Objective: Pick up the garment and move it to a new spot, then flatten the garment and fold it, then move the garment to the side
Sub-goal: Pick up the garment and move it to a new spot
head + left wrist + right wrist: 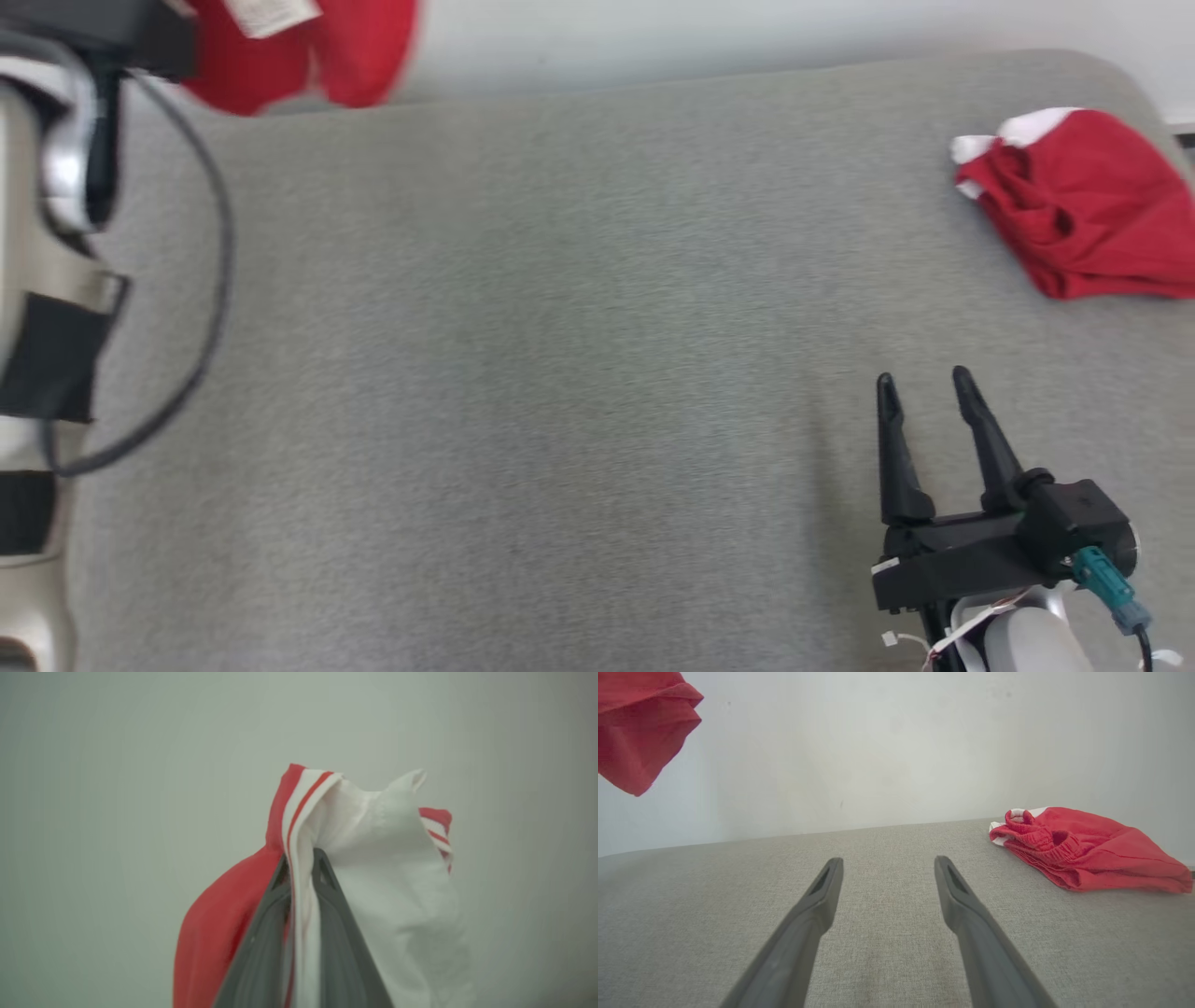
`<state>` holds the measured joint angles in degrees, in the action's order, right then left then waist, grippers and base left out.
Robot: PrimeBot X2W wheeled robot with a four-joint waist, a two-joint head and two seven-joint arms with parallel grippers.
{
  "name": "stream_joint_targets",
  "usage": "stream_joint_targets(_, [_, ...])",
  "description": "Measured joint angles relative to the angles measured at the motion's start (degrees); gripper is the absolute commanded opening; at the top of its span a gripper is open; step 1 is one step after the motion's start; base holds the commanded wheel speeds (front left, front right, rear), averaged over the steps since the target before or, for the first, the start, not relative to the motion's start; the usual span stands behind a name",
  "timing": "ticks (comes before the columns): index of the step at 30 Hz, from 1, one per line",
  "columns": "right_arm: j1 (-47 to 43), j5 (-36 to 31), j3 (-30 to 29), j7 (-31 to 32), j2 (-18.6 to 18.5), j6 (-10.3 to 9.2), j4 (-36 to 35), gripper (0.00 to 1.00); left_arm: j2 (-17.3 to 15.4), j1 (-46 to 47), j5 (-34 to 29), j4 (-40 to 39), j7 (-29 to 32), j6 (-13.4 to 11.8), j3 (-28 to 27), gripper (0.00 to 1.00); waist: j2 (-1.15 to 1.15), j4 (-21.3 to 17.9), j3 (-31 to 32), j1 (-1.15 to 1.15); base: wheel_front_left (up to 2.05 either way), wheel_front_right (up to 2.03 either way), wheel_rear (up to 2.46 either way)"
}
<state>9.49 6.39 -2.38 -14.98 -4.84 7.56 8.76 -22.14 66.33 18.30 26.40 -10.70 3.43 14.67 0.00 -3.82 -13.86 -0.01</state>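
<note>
In the left wrist view my left gripper (301,856) is shut on the garment (383,858), pinching its red-and-white striped band between both fingers. Red cloth hangs on one side of the fingers and white cloth on the other, with a pale wall behind. The head view shows this garment (317,56) lifted off the surface at the top left, with a white label on it. A corner of the garment (640,728) hangs at the upper left of the right wrist view. My right gripper (924,378) stands open over the grey surface at the lower right, with nothing between its fingers (817,896).
A second red garment (1083,205) with white trim lies crumpled at the far right of the grey padded surface (560,373), ahead and right of my right gripper (887,861). My left arm (47,280) and its black cable (219,280) fill the left edge.
</note>
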Motion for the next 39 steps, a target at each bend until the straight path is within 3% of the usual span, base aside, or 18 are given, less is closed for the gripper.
stream_joint_targets(7, [-0.66, 0.76, 0.26, -0.01, 0.91, 0.0, 0.46, 1.0, 4.16, -2.33, -0.04, -11.47, 5.06, -0.99, 4.41, 0.0, 0.0, -5.15, 2.12, 0.0, 0.0, 0.0, 0.0])
stream_joint_targets(13, [-1.94, 1.01, -0.15, -0.01, 1.34, 0.0, 0.42, 1.0, 7.78, -11.74, 1.85, -16.68, 6.82, -2.57, 7.77, 0.0, 0.0, -10.0, 3.8, 0.0, 0.0, 0.0, 0.0])
stream_joint_targets(20, [-2.45, 1.02, 0.05, -0.01, 1.6, 0.0, 0.67, 1.0, 9.89, -25.43, 2.92, -13.84, 5.27, -4.13, 11.7, 0.0, 0.0, -12.81, 4.91, 0.0, 0.0, 0.0, 0.0])
stream_joint_targets(28, [-2.44, 1.07, 0.27, -0.02, 1.75, 0.0, 0.9, 1.0, 11.01, -37.06, 3.35, -1.59, 0.63, -4.22, 15.28, 0.0, 0.0, -13.48, 4.29, 0.01, 0.0, 0.0, 0.0])
stream_joint_targets(29, [-2.44, 1.07, 0.25, -0.02, 1.74, 0.0, 1.02, 1.0, 11.14, -37.65, 3.23, -0.1, 0.21, -3.93, 15.86, 0.09, 0.0, -13.36, 4.3, 0.01, 0.0, 0.0, 0.0])
stream_joint_targets(30, [-2.42, 1.05, 0.27, -0.01, 1.74, -0.01, 1.15, 1.0, 11.44, -38.04, 3.07, 1.34, -0.22, -3.9, 16.25, 0.69, 0.0, -13.21, 4.33, 0.01, 0.0, 0.0, 0.0])
stream_joint_targets(31, [-2.41, 1.0, 0.27, -0.02, 1.75, 0.0, 1.3, 1.0, 11.73, -38.13, 2.98, 2.47, -0.73, -3.83, 16.46, 1.0, 0.0, -13.04, 4.39, 0.01, 0.0, 0.0, 0.0])
stream_joint_targets(39, [-3.49, 0.69, -0.48, -0.02, 1.79, 0.0, 1.8, 1.0, 13.03, -36.41, 3.05, -0.49, -3.94, -4.08, 13.97, 1.0, 0.0, -11.09, 6.54, 0.0, 0.0, 0.0, 0.0])
